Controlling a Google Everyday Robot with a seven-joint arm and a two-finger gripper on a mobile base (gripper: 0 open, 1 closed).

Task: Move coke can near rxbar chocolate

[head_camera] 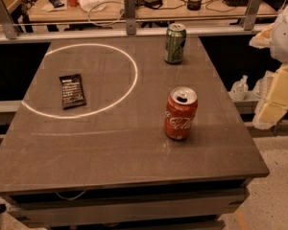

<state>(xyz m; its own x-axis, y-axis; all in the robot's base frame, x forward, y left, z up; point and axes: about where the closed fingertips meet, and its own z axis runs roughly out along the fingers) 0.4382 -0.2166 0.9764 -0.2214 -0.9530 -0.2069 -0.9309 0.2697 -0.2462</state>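
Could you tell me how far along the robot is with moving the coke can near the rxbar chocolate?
Done: nothing yet; the coke can stands upright right of centre, well apart from the rxbar chocolate lying flat on the left. In hand: nothing; the gripper hangs beyond the table at its right edge, away from the can. Left: reach, grasp, carry the can left and set it beside the bar.

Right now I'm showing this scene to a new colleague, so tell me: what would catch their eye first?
Likely the red coke can, upright right of centre on the table, with a green can behind it near the far edge. Then the rxbar chocolate, flat at left inside a bright ring. The gripper hangs beyond the right edge, apart from everything.
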